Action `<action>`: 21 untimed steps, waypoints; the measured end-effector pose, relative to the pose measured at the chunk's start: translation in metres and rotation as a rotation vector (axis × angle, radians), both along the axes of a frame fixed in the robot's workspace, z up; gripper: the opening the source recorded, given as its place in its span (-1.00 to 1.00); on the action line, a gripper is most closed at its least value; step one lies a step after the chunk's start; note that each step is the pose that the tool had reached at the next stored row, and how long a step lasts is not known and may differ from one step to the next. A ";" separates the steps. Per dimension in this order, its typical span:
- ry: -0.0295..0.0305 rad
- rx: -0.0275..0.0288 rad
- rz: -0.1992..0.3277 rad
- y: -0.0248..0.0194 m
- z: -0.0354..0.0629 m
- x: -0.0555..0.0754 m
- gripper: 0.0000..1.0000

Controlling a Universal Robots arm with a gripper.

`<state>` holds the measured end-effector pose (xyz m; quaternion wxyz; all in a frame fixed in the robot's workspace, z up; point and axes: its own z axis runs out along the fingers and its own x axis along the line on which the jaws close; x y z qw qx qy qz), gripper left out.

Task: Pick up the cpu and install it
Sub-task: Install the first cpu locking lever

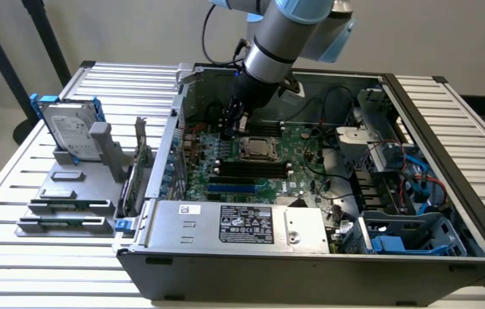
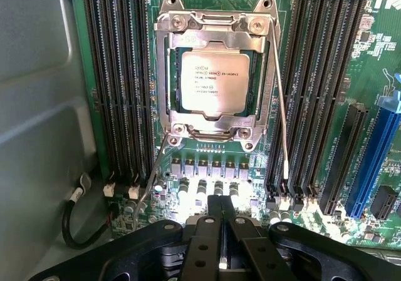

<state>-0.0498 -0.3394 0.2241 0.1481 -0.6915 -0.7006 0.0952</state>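
Clenched, empty gripper over the motherboard, cpu lying in its socket just ahead of the fingertips

The gripper (image 2: 222, 226) has its two dark fingers pressed together with nothing between them, hanging above a row of small capacitors on the motherboard (image 2: 326, 212); straight out from the fingertips, past those capacitors, the cpu (image 2: 215, 81) sits flat in the metal socket frame (image 2: 216, 15), silvery top up, between the two banks of memory slots (image 2: 119, 74); it is close to square, so no long axis matters, and its edges run parallel with the slots; in the exterior view it lies just to the exterior view's right of the single arm's tip, inside the open computer case (image 1: 311, 267); whether the thin wire levers beside the frame are latched, I cannot tell
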 end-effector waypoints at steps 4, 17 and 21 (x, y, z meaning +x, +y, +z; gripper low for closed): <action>0.0000 0.0000 0.000 -0.0001 0.0000 0.000 -0.79; 0.0006 0.0287 -0.096 -0.0006 0.0022 -0.009 -0.79; 0.0003 0.0293 -0.149 -0.0006 0.0021 -0.009 -0.79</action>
